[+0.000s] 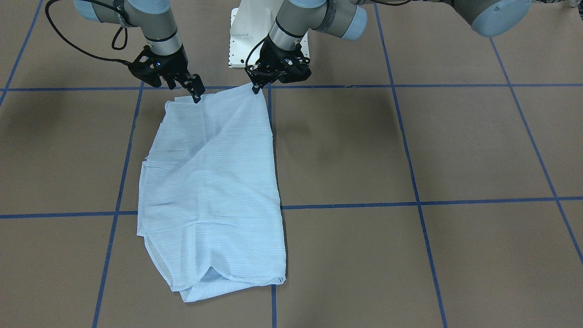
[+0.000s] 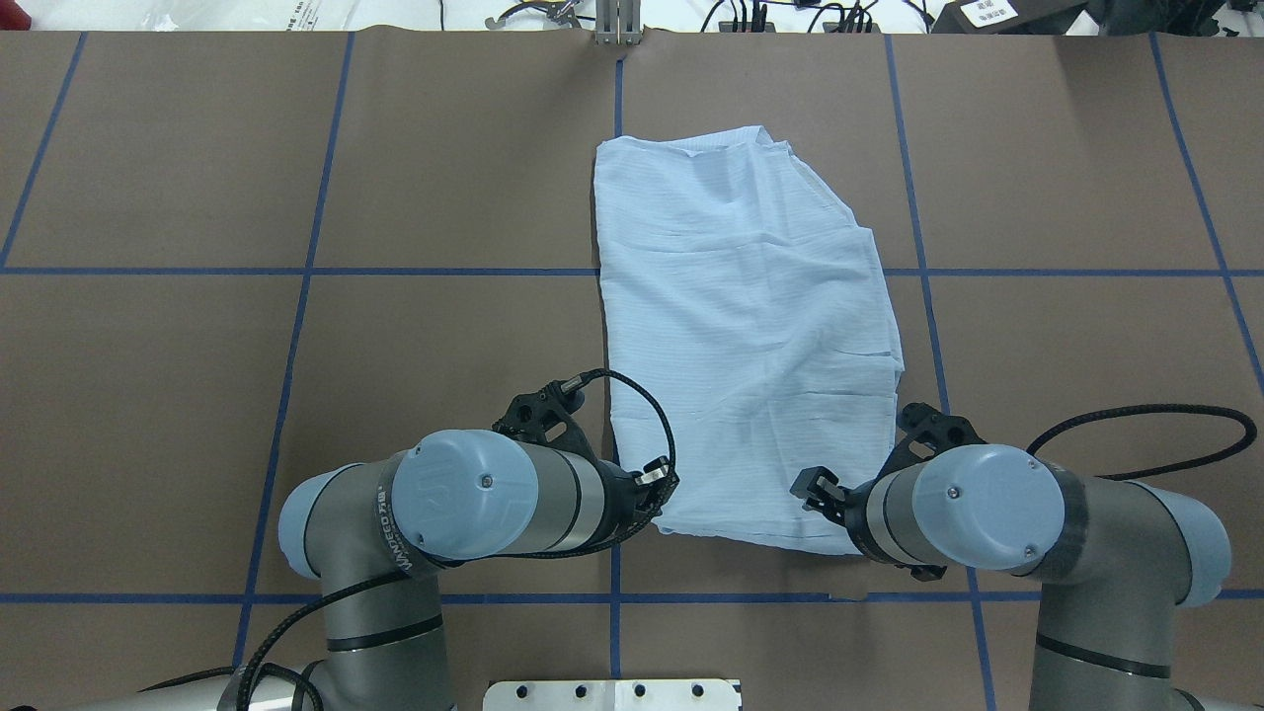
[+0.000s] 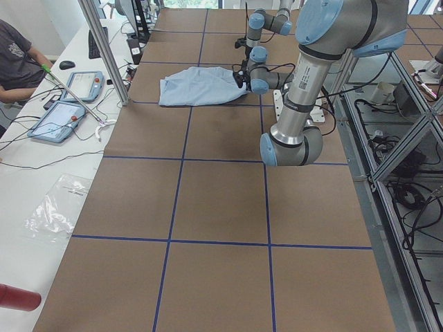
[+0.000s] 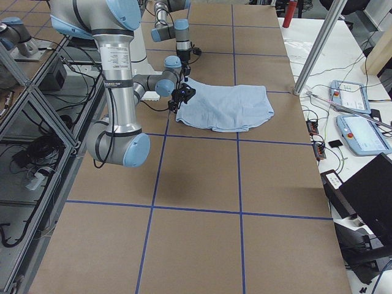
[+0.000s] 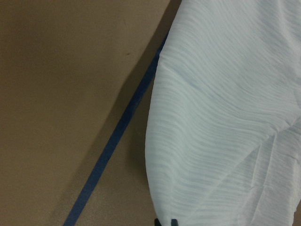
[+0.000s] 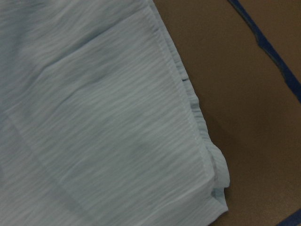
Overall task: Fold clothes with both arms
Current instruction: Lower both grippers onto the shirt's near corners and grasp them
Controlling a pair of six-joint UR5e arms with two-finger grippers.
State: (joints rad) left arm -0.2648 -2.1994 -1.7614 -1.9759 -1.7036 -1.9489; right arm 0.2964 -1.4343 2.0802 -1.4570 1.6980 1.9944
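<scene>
Folded pale-blue shirt (image 1: pixel 214 182) lying on the table (image 1: pixel 410 150), long axis running away from the robot, left tool (image 1: pixel 256 89) pinched closed on one near corner, right tool (image 1: pixel 196 94) open over the other

Light's overhead and diffuse, no hard glare on the brown table (image 1: pixel 455 150). Front camera: broad soft shadows lie on the table either side of the shirt (image 1: pixel 214 182), plus a thin dark shadow along one edge of it. Overhead camera: shirt reads bright, its stripes nearly washed out. Both wrist cameras are dimmer and soft, very close up; the left one darkens toward its top-left corner. Side cameras are sharp but wide-angle, with tape lines (image 3: pixel 208 160) fanning out toward the frame edges.
</scene>
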